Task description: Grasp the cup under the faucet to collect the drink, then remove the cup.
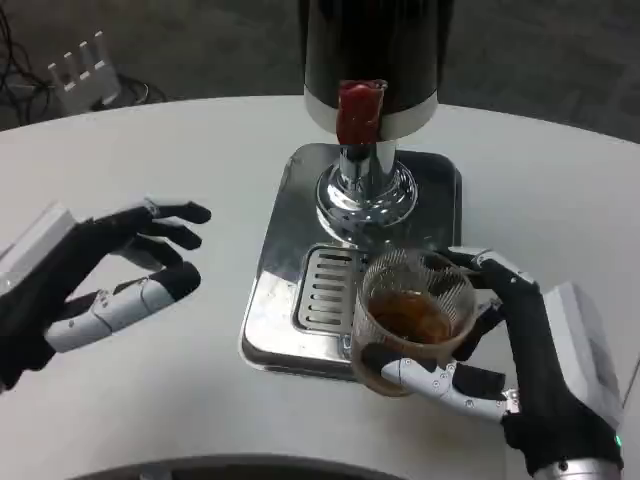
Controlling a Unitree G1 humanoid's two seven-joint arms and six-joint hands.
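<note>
A clear ribbed glass cup (412,318) with brown drink in it is held above the front right corner of the dispenser's steel drip tray (283,250). My right hand (505,355) grips the cup, fingers wrapped round its right side and base. The dispenser's black body (375,50) with its red tap lever (360,110) and chrome stem (366,190) rises at the back, behind and left of the cup. My left hand (110,270) hovers over the table left of the tray, fingers apart and holding nothing.
The slotted drain grate (325,290) lies in the tray just left of the cup. A white power strip (85,70) with cables sits on the floor beyond the table's far left edge. White tabletop (200,390) surrounds the tray.
</note>
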